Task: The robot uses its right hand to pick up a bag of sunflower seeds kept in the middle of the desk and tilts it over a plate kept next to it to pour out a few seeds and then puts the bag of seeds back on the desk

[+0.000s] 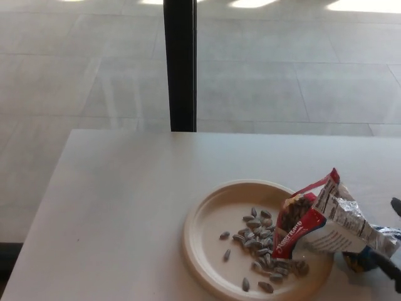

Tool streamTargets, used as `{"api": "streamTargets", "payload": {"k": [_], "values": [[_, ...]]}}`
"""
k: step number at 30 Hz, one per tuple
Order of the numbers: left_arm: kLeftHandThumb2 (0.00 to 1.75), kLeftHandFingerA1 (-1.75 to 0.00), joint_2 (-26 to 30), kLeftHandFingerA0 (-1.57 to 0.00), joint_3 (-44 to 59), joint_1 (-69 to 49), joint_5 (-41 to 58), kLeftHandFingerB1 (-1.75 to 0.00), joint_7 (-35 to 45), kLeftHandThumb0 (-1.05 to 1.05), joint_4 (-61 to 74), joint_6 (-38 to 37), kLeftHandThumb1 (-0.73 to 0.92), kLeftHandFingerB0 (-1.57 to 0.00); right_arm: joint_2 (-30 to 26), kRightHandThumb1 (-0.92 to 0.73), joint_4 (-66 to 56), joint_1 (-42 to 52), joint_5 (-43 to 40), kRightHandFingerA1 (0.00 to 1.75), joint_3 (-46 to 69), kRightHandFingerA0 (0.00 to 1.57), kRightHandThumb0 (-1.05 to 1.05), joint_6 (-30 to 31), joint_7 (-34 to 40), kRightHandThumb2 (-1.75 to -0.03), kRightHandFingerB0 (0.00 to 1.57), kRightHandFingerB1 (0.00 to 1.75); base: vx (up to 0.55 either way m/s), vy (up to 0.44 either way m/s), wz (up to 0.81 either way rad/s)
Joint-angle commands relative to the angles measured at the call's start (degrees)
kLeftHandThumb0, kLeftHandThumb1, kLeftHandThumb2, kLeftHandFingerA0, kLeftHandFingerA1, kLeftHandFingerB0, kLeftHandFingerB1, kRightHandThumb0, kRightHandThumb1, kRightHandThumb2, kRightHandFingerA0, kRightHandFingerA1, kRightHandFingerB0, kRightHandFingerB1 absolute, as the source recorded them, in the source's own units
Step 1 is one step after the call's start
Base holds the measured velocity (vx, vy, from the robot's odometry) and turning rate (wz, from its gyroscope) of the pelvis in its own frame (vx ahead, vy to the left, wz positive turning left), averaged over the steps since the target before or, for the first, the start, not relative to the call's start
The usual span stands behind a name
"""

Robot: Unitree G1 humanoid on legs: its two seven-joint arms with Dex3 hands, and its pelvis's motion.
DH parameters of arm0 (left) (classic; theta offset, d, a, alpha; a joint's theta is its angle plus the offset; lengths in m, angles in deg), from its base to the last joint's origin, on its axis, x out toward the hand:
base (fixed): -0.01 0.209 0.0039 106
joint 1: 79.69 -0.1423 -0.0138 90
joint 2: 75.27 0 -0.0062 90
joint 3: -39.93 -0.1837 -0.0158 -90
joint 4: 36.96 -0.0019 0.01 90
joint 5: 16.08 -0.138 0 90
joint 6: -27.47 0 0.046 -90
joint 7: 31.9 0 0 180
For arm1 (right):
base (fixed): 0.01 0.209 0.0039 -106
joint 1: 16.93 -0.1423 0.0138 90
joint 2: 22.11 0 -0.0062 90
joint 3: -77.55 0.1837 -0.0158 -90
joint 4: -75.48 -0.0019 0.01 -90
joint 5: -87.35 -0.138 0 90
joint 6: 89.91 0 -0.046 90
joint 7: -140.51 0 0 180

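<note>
Bag (326,219) lies tipped over the plate's (207,213) right rim, seeds (260,241) piled at its mouth; right hand (391,263), barely visible beyond, grip unclear. Enough poured: best righted slowly onto the desk (113,200).

a black vertical post (180,63) stands beyond the far edge of the desk, running up out of the top of the view. behind it lies a pale grey tiled floor (294,81), its joints showing as thin lines, with bright patches of light (250,3) along the top edge
</note>
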Motion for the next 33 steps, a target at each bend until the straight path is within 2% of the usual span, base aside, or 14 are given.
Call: {"api": "streamTargets", "payload": {"k": [1,10,12,13,18,19,21,22,26,27,28,29,31,33], "values": [[0.63,-0.55,0.0,-0.53,0.4,-0.3,0.5,-0.42,0.0,-0.72,-0.1,-0.5,0.73,-0.46,-5.3,-0.66,-4.6,-0.5,-6.2,0.00,6.4,0.00,-1.05,3.0,-5.7,-0.62,0.00,0.00,0.00,0.000,0.00],[0.97,-0.64,0.2,-0.49,0.4,-0.6,0.4,-0.55,-0.1,-0.73,0.0,-0.7,0.56,-0.41,-10.5,-0.53,-1.8,6.6,-25.6,0.00,29.1,0.00,-1.03,4.2,-19.4,-0.78,0.00,0.00,0.00,0.000,0.00],[0.61,-0.59,0.1,-0.53,1.4,-0.3,1.4,-0.44,0.4,-0.74,-0.3,0.5,0.70,-0.49,-11.8,-0.60,1.0,7.3,-29.2,0.32,34.6,0.00,-1.05,6.8,-21.8,-1.01,0.00,0.12,0.00,0.000,0.00],[0.61,-0.58,0.1,-0.54,1.3,-0.3,1.2,-0.44,0.2,-0.73,-0.4,0.5,0.71,-0.50,-11.5,-0.53,1.6,7.7,-31.2,0.00,37.3,0.00,-1.05,8.3,-21.9,-0.72,0.00,0.05,0.00,0.000,0.00],[0.62,-0.57,0.4,-0.52,0.3,-0.9,0.0,-0.44,-0.1,-0.75,-0.2,-0.7,0.73,-0.47,-10.1,-0.59,10.4,9.9,-38.2,0.20,50.1,0.00,-1.01,7.3,-22.1,-0.58,0.00,0.52,0.00,0.000,0.00],[0.98,-0.64,0.5,-0.51,-0.4,-0.8,-0.7,-0.55,-0.8,-0.75,-0.2,-0.7,0.57,-0.43,-11.1,-0.59,15.3,11.0,-38.4,0.19,54.2,0.00,-1.00,7.3,-20.7,-0.54,0.00,0.58,0.00,0.000,0.00],[0.63,-0.61,0.4,-0.57,0.7,-1.0,0.4,-0.45,-0.1,-0.75,-0.2,-0.8,0.72,-0.49,-11.5,-0.66,19.8,12.0,-38.4,0.19,57.7,0.00,-1.00,5.3,-19.0,-0.53,0.00,0.52,0.00,0.000,0.00],[0.62,-0.58,0.4,-0.54,0.8,-0.8,0.6,-0.44,0.0,-0.74,-0.1,-0.7,0.73,-0.49,-11.7,-0.52,23.4,12.3,-39.5,0.62,60.2,0.00,-0.96,4.2,-18.6,-0.96,0.00,0.55,0.00,0.000,0.00],[0.62,-0.57,0.5,-0.55,0.0,-1.0,-0.4,-0.43,-0.5,-0.76,0.1,-1.6,0.75,-0.47,-11.0,-0.58,29.0,13.6,-40.0,0.62,64.5,0.00,-1.03,1.9,-15.7,-1.00,0.00,0.54,0.00,0.000,0.00],[0.98,-0.64,0.5,-0.48,0.3,-0.9,0.0,-0.55,-0.2,-0.73,0.2,-1.1,0.58,-0.40,-10.9,-0.60,30.8,13.6,-39.9,0.60,65.2,0.00,-1.05,1.3,-15.0,-1.01,0.00,0.52,0.00,0.000,0.00],[0.97,-0.63,0.5,-0.48,1.0,-0.4,0.7,-0.53,-0.6,-0.75,-0.1,0.0,0.57,-0.40,-10.7,-0.80,34.6,14.2,-39.7,0.01,65.8,0.00,-1.01,-0.2,-14.8,-0.61,0.00,0.45,0.00,0.000,0.00],[0.98,-0.62,0.4,-0.47,1.2,-0.2,1.0,-0.53,-0.8,-0.76,-0.2,0.4,0.57,-0.40,-10.6,-0.61,37.0,14.6,-39.2,0.63,65.8,0.00,-1.03,-1.8,-14.7,-1.04,0.00,0.52,0.00,0.000,0.00],[0.62,-0.52,0.1,-0.52,2.1,0.6,1.8,-0.38,-0.9,-0.77,-0.5,1.2,0.72,-0.45,-9.7,-0.82,41.6,13.2,-38.7,0.15,66.4,0.00,-0.99,-5.3,-11.8,-0.49,0.00,0.32,0.00,0.000,0.00],[0.61,-0.54,-0.4,-0.55,2.5,0.9,2.1,-0.38,-1.3,-0.77,-0.6,1.5,0.71,-0.45,-8.6,-0.80,46.3,11.8,-40.8,0.23,68.6,0.00,-1.01,-5.3,-9.5,-0.49,0.00,0.37,0.00,0.000,0.00]]}}
